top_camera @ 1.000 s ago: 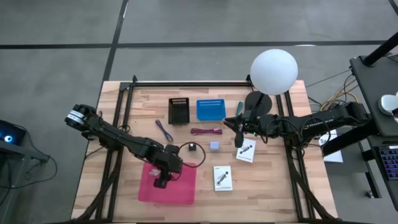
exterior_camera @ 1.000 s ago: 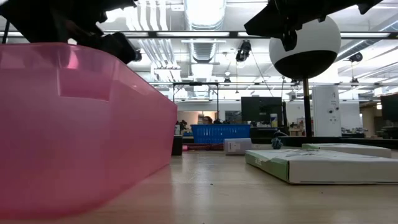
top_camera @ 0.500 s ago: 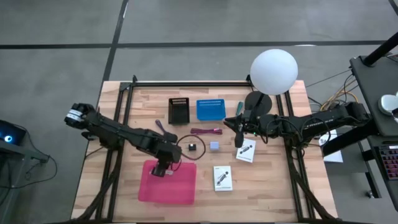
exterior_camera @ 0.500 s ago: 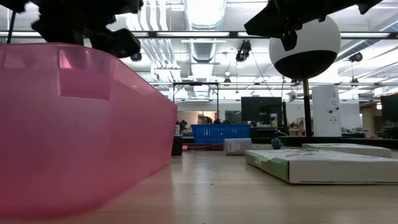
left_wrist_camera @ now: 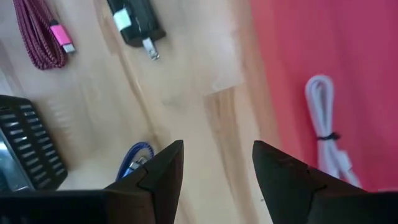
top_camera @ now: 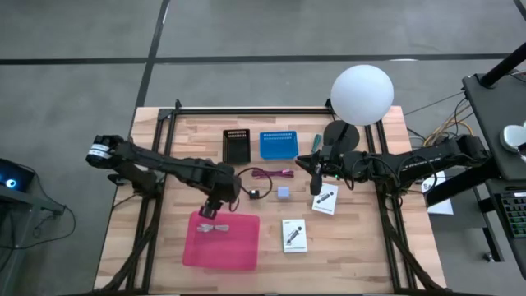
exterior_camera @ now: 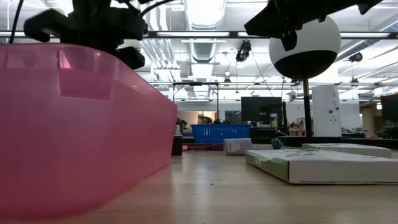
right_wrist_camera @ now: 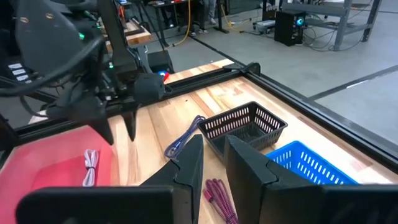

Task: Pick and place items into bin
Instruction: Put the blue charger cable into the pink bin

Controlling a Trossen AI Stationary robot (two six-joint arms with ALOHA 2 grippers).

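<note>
At the worktop's near edge sits the pink bin (top_camera: 220,240), holding one item so far: a bundled white cable (top_camera: 214,228). Just past its far rim the left gripper (top_camera: 215,206) hovers, jaws apart and empty. Beyond lie two white cards (top_camera: 294,235), a black cube (top_camera: 255,195), a lavender cube (top_camera: 283,192), the maroon cable (top_camera: 272,173) and the purple strap (top_camera: 216,172), all still outside. The right gripper (top_camera: 316,170) waits over the far right, jaws seemingly nearly together. Most of the work remains.
</note>
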